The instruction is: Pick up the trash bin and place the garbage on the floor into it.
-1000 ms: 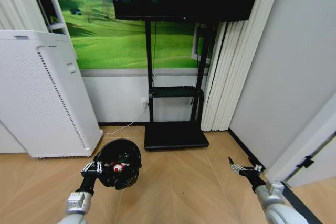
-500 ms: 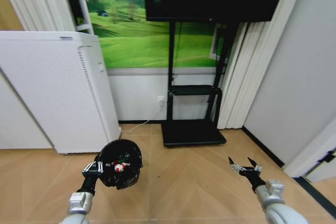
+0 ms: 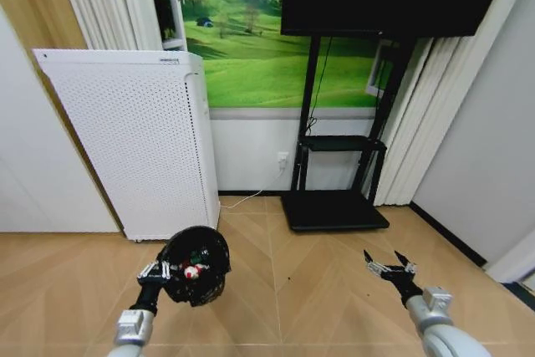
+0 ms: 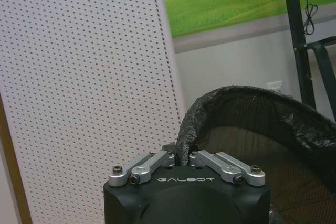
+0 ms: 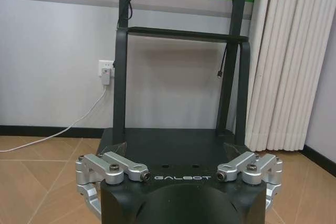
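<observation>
Swinging leftward since a second ago, the head camera now puts the white perforated appliance [image 3: 142,140] near the middle-left of the frame and the black TV stand [image 3: 334,206] toward one o'clock; that shift is the robot turning, not the room moving, because both arms sit at the same spots in the picture as before.

At about seven o'clock in the head view, the left claw [image 3: 155,272] is pinched closed on the rim of the trash bin [image 3: 201,261], which hangs off the wooden floor [image 3: 292,290] at the end of the arm. The left wrist view shows why the grip works: the fingers [image 4: 152,160] clamp the liner-wrapped lip [image 4: 220,98] between them, so the bin rides along mouth-up as the base turns. Inside it lies garbage [image 3: 193,271], a red-and-white piece with a bit of green beside it; no litter is visible on the floor now.

Around five o'clock, the right claw [image 3: 390,269] hovers spread wide and empty over bare floor, well apart from the bin, and in its own wrist view its fingers [image 5: 110,169] face the TV stand's base.
</observation>
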`<state>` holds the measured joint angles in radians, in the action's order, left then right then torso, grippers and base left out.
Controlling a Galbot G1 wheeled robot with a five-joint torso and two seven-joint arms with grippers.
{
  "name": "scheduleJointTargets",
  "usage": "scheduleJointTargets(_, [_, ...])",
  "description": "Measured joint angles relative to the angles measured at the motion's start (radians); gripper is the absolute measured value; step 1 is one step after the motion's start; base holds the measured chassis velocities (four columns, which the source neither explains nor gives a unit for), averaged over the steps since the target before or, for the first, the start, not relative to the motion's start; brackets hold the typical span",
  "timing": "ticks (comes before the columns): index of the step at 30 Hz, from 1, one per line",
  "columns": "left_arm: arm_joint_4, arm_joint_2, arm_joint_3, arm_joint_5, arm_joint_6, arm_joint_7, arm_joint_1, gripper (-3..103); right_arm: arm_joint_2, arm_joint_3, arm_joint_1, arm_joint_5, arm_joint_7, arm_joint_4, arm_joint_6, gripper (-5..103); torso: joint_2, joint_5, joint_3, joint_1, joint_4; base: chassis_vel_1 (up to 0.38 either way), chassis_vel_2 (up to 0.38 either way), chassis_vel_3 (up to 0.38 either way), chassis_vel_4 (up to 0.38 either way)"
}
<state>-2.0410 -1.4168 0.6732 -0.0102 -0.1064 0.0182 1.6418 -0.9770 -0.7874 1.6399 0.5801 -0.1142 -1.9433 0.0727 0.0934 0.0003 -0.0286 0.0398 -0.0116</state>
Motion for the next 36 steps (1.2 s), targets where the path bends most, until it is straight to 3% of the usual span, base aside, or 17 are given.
scheduleJointTargets(6, [-0.021,0.016,0.002,0.008,0.036,-0.023,0.061,6,0.0,0.0,0.0,0.0,0.0,0.0,0.0,100,0.0,-0.0001,0.0,0.0,0.0003,-0.002,-0.116,-0.036,0.114])
scheduleJointTargets(14, [-0.025,0.071,0.091,-0.015,0.085,-0.061,0.17,6,0.0,0.0,0.0,0.0,0.0,0.0,0.0,100,0.0,-0.0004,0.001,0.0,0.0001,0.118,-0.076,-0.132,0.085])
scheduleJointTargets(21, [0.028,0.067,0.112,-0.062,0.091,-0.076,0.204,6,0.0,0.0,0.0,0.0,0.0,0.0,0.0,100,0.0,-0.0004,0.0,0.0,0.0005,-0.021,0.012,0.018,-0.003])
scheduleJointTargets(27, [0.073,0.04,0.07,-0.139,0.092,-0.083,0.206,6,0.0,0.0,0.0,0.0,0.0,0.0,0.0,100,0.0,-0.0005,0.0,0.0,0.0001,0.0,0.0,0.0,0.0])
scheduleJointTargets(36, [0.103,0.033,0.052,-0.226,0.058,-0.061,0.199,6,0.0,0.0,0.0,0.0,0.0,0.0,0.0,100,0.0,-0.0003,0.0,0.0,0.0001,0.0,0.0,0.0,0.0])
